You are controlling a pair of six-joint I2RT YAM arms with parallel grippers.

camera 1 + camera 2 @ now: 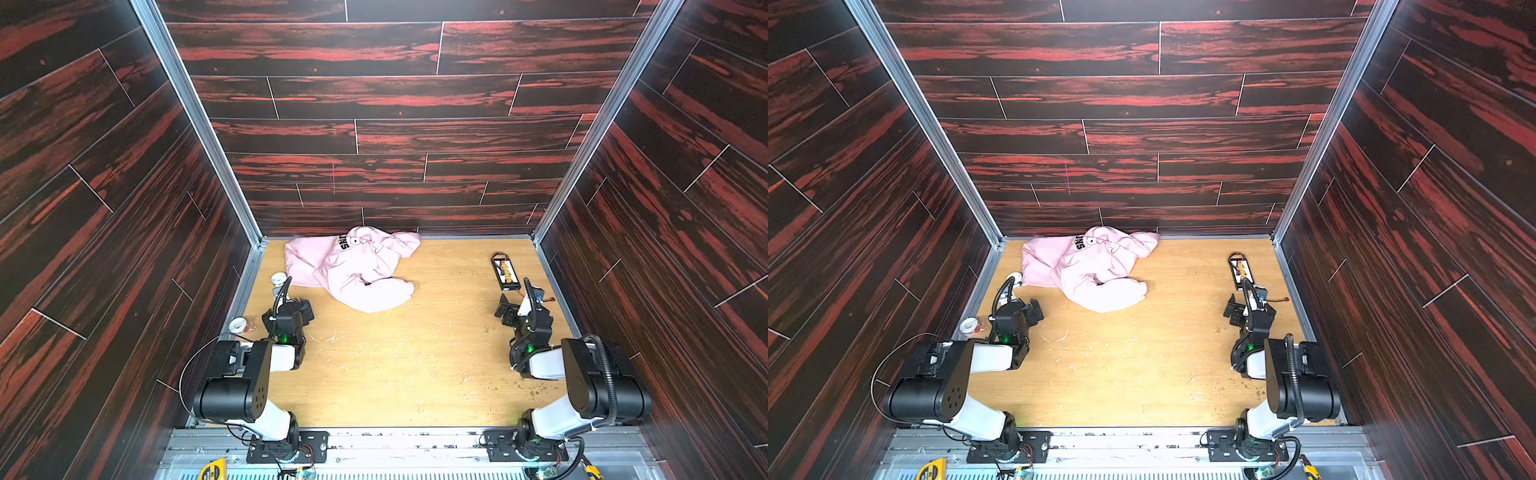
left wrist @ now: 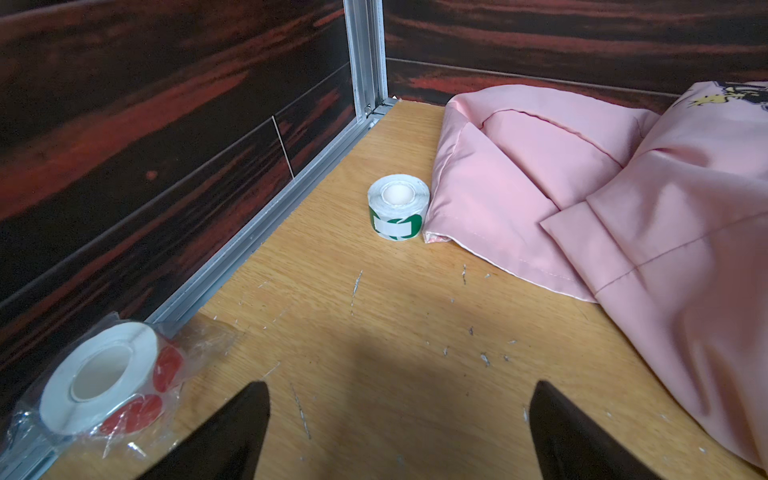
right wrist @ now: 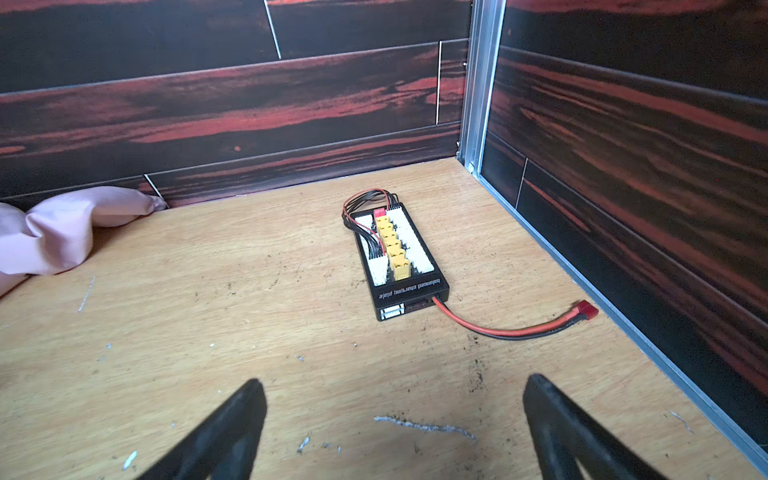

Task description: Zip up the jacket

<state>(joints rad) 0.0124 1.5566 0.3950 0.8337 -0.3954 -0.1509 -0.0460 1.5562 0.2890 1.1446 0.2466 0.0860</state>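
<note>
L gripper (image 1: 306,311), jaws wide and empty, sits near the crumpled pink jacket (image 1: 353,270), heaped ahead and to its right at the far edge of the table (image 1: 395,374) (lettered back up, zipper hidden). R gripper (image 1: 504,309), also wide and empty, is well apart; the L one looks nearer.

left arm (image 1: 226,399): black joints, white links, green LED | right tool (image 3: 390,382): black tapered fingers
</note>
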